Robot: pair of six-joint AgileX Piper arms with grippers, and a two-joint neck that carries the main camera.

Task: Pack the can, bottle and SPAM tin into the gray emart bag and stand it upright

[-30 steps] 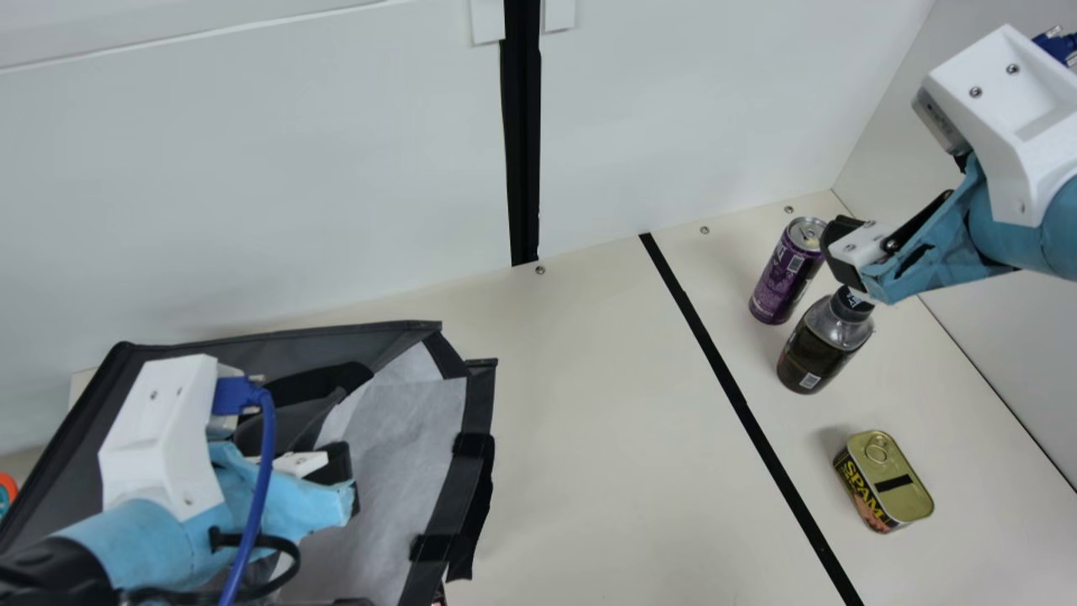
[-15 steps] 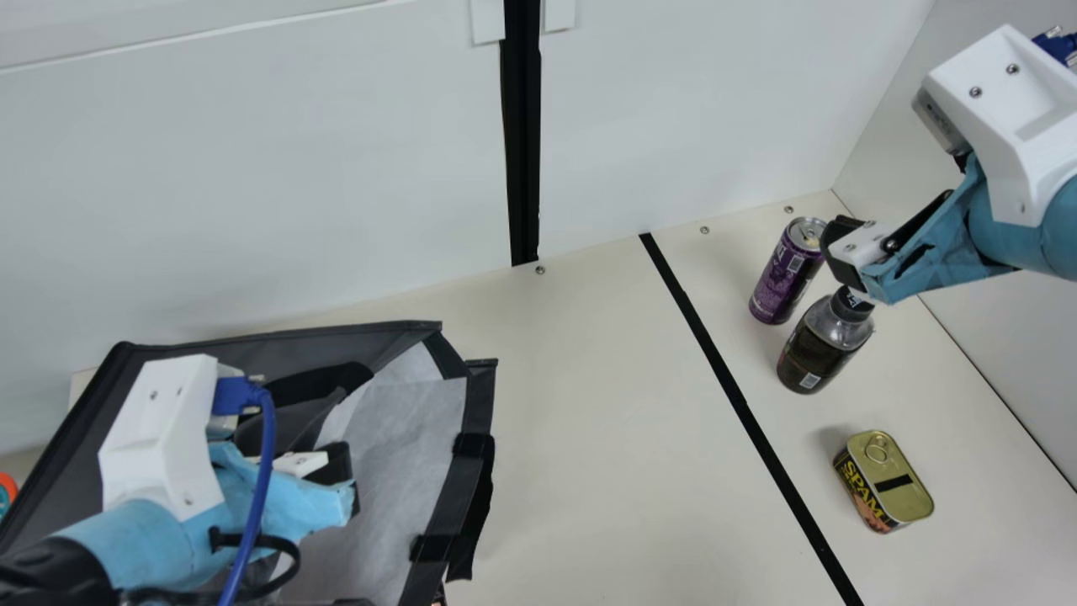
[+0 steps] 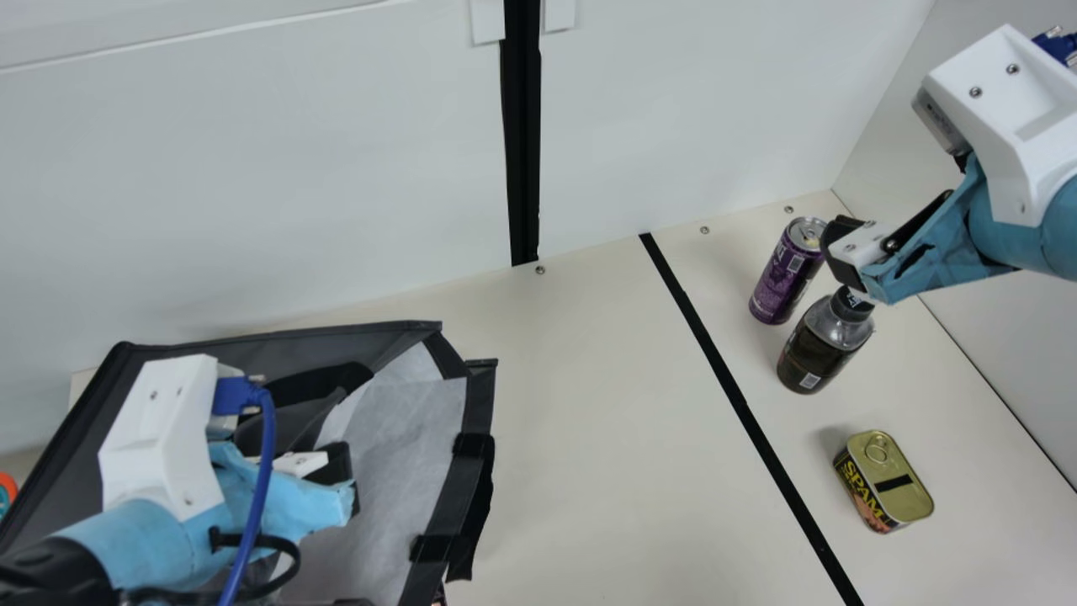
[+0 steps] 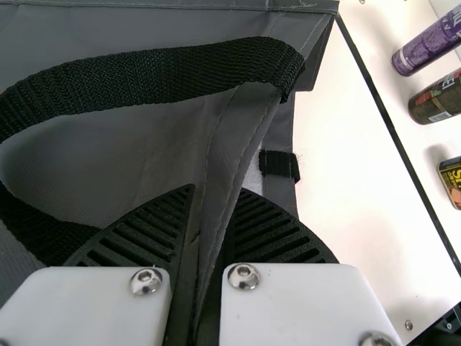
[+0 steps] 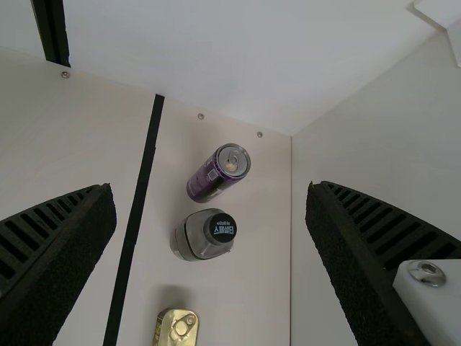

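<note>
Probably lower the right fingers (image 5: 72, 252), opened wide, onto the upright bottle (image 5: 194, 241), below and ahead of them. Find the gray bag (image 4: 225, 158) gripped between the left fingers (image 4: 144, 234).

Take 12 o'clock as toward the back wall (image 5: 187, 50). The purple drink can (image 5: 209, 180) stands upright, pull-tab lid up. Just beside it, at 6 o'clock, stands a clear-shouldered bottle (image 5: 191, 241) with a black screw cap (image 5: 222, 228) bearing white print. Farther toward 6 o'clock lies the SPAM tin (image 5: 176, 328), gold ring-pull lid up, partly cut off. A black tape line (image 5: 141, 187) runs at 9 o'clock of all 3, the side wall (image 5: 374, 158) at 3 o'clock. The right gripper (image 3: 840, 252) is wide open, its 2 black ribbed fingers (image 5: 61, 252) well apart.
</note>
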